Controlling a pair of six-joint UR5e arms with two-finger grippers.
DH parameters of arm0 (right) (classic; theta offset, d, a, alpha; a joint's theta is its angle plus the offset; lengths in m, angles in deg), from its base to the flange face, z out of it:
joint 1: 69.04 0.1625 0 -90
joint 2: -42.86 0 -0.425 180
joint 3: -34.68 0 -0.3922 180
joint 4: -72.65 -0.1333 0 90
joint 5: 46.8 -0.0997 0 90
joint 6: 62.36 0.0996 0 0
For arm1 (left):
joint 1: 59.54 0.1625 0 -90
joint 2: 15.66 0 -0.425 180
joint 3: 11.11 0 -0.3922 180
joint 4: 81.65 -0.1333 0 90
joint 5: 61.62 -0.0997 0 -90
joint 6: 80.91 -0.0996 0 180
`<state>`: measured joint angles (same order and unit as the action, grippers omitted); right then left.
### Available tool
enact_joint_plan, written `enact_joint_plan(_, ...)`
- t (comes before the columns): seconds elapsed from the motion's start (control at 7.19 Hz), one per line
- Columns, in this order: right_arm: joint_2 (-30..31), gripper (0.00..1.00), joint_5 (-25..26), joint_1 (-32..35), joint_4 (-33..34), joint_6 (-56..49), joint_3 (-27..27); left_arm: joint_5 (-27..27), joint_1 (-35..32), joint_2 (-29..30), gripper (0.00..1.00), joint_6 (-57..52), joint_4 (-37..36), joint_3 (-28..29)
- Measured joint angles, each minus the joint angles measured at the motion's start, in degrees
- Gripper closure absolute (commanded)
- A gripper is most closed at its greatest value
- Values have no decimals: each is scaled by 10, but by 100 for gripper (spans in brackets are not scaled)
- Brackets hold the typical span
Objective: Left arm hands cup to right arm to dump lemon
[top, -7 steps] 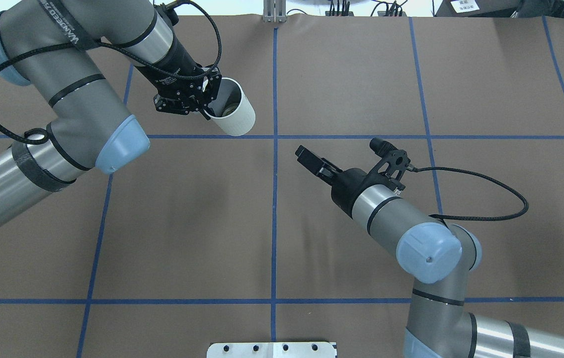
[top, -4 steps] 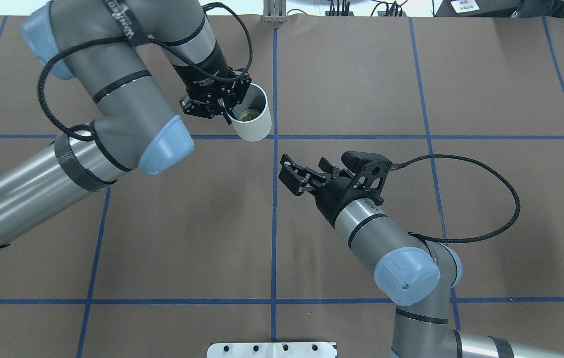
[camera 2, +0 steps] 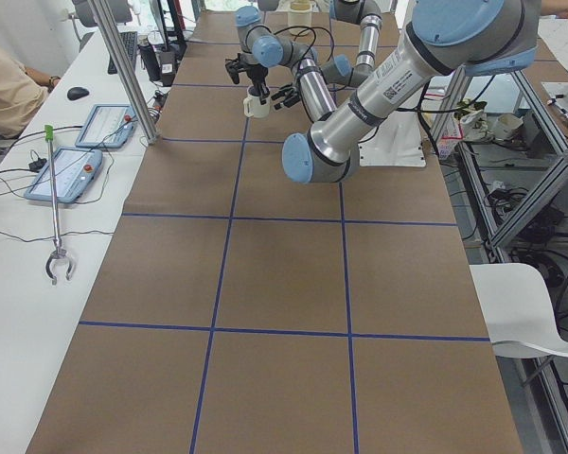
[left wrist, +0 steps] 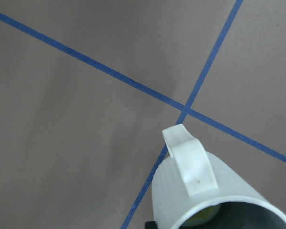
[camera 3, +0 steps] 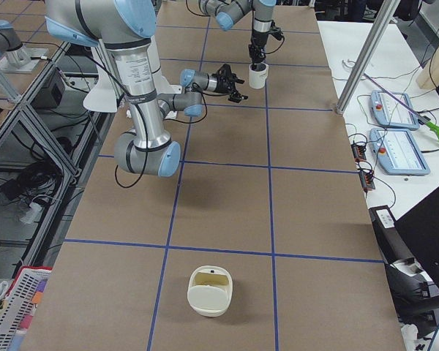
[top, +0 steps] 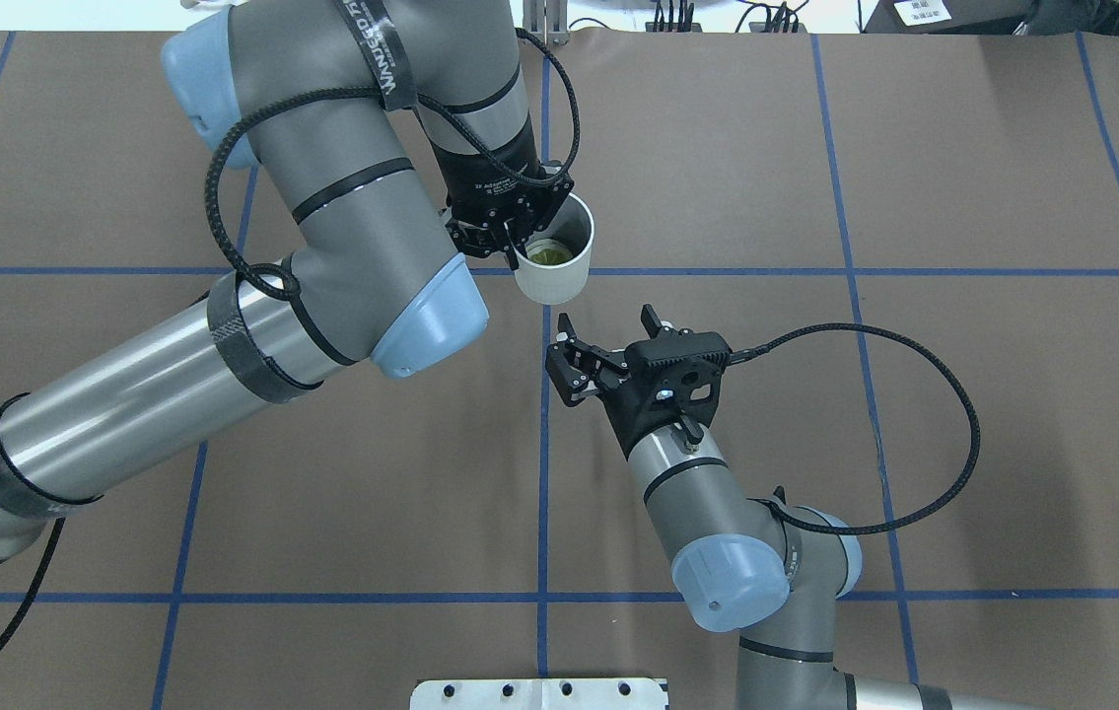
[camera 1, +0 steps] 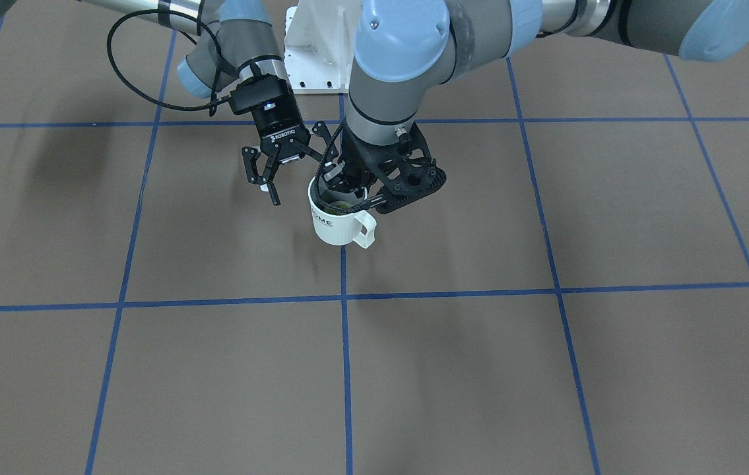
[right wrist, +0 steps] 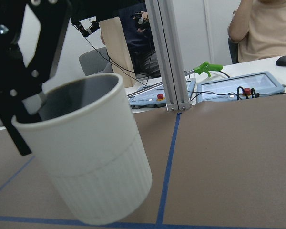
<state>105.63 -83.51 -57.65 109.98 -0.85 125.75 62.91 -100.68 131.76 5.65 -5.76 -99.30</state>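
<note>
The white cup (top: pixel 551 268) with "HOME" lettering (camera 1: pixel 336 227) hangs tilted a little above the table's middle, its handle pointing away from the robot. My left gripper (top: pixel 512 235) is shut on its rim, one finger inside. The yellowish-green lemon (top: pixel 549 255) lies inside the cup and also shows in the front view (camera 1: pixel 342 207) and the left wrist view (left wrist: pixel 205 219). My right gripper (top: pixel 606 325) is open and empty, just on the robot's side of the cup, jaws facing it. The right wrist view shows the cup (right wrist: pixel 95 157) close up.
A cream bowl (camera 3: pixel 210 291) stands on the table far out at my right end. A white mounting plate (top: pixel 539 693) sits at the near edge. A side bench with tablets (camera 2: pixel 80 147) and an aluminium post (camera 3: pixel 366 55) borders the far edge.
My left arm has carried the cup to the right, to the table's centre line. My right gripper has turned almost on the spot, its fingers still spread.
</note>
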Motion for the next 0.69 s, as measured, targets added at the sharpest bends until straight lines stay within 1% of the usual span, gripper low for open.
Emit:
enact_joint_plan(0.14,-3,1,30,-9,0,-4,-12,-1,9,2,100,5,-2,1)
enact_joint_plan(0.42,-4,1,59,-19,0,-22,-28,-2,21,7,100,17,-3,3)
enact_joint_plan(0.69,-4,1,81,-32,0,-46,-32,-2,28,22,100,20,-2,17)
